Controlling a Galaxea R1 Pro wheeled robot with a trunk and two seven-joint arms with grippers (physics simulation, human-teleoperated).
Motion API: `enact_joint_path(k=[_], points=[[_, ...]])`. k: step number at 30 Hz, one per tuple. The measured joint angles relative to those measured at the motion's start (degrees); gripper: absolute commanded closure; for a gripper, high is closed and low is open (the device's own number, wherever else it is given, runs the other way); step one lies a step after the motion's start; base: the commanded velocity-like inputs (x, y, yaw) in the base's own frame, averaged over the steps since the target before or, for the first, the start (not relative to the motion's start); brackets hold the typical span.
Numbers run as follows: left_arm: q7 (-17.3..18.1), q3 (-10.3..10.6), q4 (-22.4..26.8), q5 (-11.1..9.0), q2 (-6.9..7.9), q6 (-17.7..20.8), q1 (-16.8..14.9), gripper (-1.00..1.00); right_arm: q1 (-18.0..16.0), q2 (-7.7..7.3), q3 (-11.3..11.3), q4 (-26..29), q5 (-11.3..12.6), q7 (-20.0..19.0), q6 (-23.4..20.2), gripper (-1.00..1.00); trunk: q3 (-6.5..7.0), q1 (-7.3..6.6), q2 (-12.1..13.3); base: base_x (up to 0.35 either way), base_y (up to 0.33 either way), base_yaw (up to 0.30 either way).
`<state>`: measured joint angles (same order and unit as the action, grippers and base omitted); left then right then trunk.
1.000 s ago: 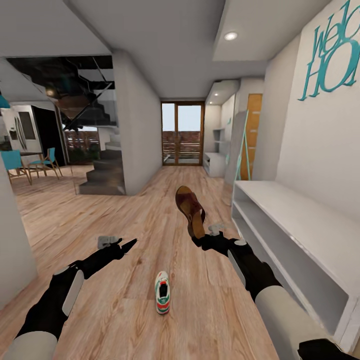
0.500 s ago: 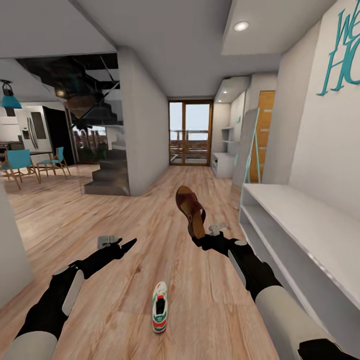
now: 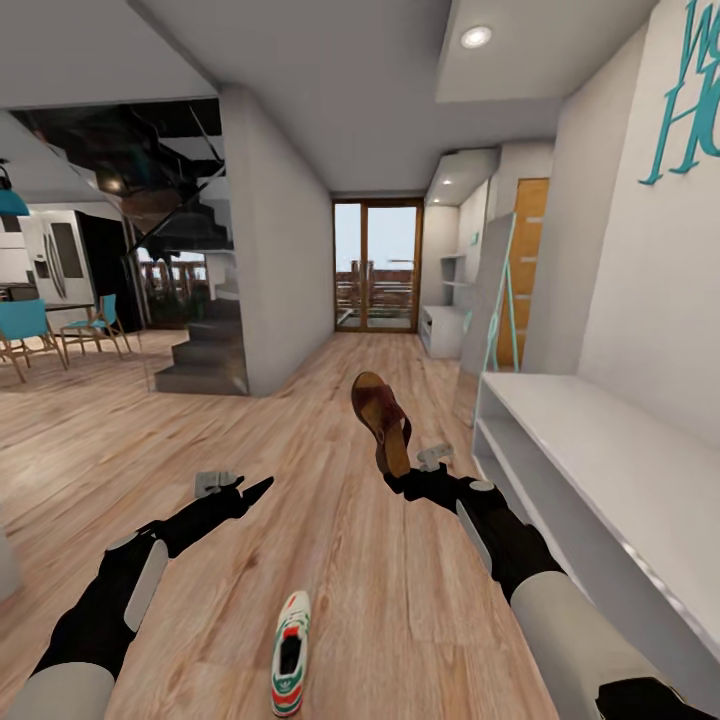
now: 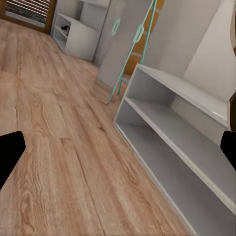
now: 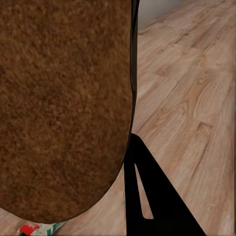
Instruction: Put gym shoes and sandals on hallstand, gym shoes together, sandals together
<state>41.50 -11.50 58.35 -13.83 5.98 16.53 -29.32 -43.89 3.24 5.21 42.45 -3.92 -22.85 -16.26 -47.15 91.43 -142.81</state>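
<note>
One sandal (image 3: 382,418) clamped upright in right gripper (image 3: 400,478), above floor (image 3: 330,500). Left gripper (image 3: 252,492) empty, jaws apart. Sneaker (image 3: 288,655) on floor; rack (image 3: 600,470) alongside.

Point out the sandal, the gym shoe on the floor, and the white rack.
sandal (image 3: 382,412), head view, on its strap and footbed.
gym shoe (image 3: 288,668), head view, on its laced upper.
white rack (image 3: 590,440), head view, on its bare flat top.
</note>
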Motion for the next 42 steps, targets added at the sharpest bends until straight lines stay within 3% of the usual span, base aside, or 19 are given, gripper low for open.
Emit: enact_joint_path(k=[12,13,14,16,17,18,20,21,23,25,30,34,38,42], points=[[-0.11,0.04,0.01,0.06,0.00,-0.09,0.00,-1.00,0.02,-0.03,0.02,0.25,0.06,-0.09,0.01,1.00,0.00,0.03,0.00,0.122,-0.032,0.000],[-5.72,0.26,0.00,0.52,0.00,-0.17,0.00,-1.00,0.00,-0.24,-0.24,0.33,0.14,-0.15,-0.05,1.00,0.00,0.04,0.00,0.000,0.000,0.000],[-7.39,0.32,0.00,0.53,-0.01,-0.15,0.00,-1.00,-0.01,-0.26,-0.25,0.35,0.19,-0.15,-0.06,1.00,0.00,0.03,0.00,0.000,0.000,0.000],[-15.36,0.60,-0.02,0.61,-0.47,-0.15,0.00,-1.00,-0.01,-0.32,-0.28,0.40,0.16,-0.12,-0.07,1.00,0.00,0.04,0.00,0.000,0.000,0.000],[-32.41,3.56,-0.30,0.91,-2.91,-0.23,0.01,-1.00,-0.02,-0.31,-0.49,0.42,0.12,0.03,-0.14,1.00,0.00,0.04,0.00,0.000,0.000,0.000],[-38.52,5.66,-0.71,0.94,-3.52,-0.26,0.00,-1.00,-0.01,-0.32,-0.54,0.42,0.14,0.05,-0.34,1.00,0.00,0.04,0.00,0.000,0.000,0.000],[-42.27,9.44,-2.01,1.25,-3.92,-0.41,-0.01,-1.00,0.01,-0.29,-0.67,0.41,0.18,0.10,-1.01,1.00,0.00,0.04,0.00,0.000,0.000,0.000],[-44.32,12.63,-2.99,1.26,-4.11,-0.69,-0.01,-1.00,0.00,-0.24,-1.05,0.33,0.10,0.14,-2.10,1.00,0.00,0.04,0.01,0.000,0.000,0.000],[-45.50,14.62,-3.53,1.38,-4.24,-1.03,-0.01,-1.00,0.00,-0.19,-2.02,0.30,0.15,0.16,-3.55,1.00,0.00,0.04,0.00,0.000,0.000,0.000],[-46.19,15.80,-3.91,1.45,-4.20,-1.73,-0.01,-1.00,0.01,-0.14,-4.44,0.32,0.07,0.25,-5.53,1.00,0.00,0.04,0.00,0.000,0.000,0.000],[-46.55,16.45,-4.58,1.43,-3.81,-3.38,-0.01,-1.00,-0.01,-0.16,-8.73,1.87,0.30,0.43,-7.50,1.00,0.00,0.03,0.00,0.000,0.000,0.000],[-46.59,16.67,-4.72,1.48,-3.91,-4.49,-0.01,-1.00,0.00,-0.20,-9.28,7.53,0.45,0.41,-7.76,1.00,0.01,0.03,0.00,0.000,0.000,0.000],[-46.66,16.72,-4.75,1.50,-3.88,-4.75,-0.01,-1.00,0.02,-0.16,-9.35,13.13,0.29,0.41,-8.90,1.00,-0.84,0.33,-0.44,0.000,0.000,0.000],[-46.68,16.66,-4.78,1.50,-3.81,-4.81,0.00,-1.00,0.03,-0.16,-9.35,15.24,0.14,0.42,-9.80,1.00,-1.87,0.44,-0.48,0.000,0.000,0.062]])
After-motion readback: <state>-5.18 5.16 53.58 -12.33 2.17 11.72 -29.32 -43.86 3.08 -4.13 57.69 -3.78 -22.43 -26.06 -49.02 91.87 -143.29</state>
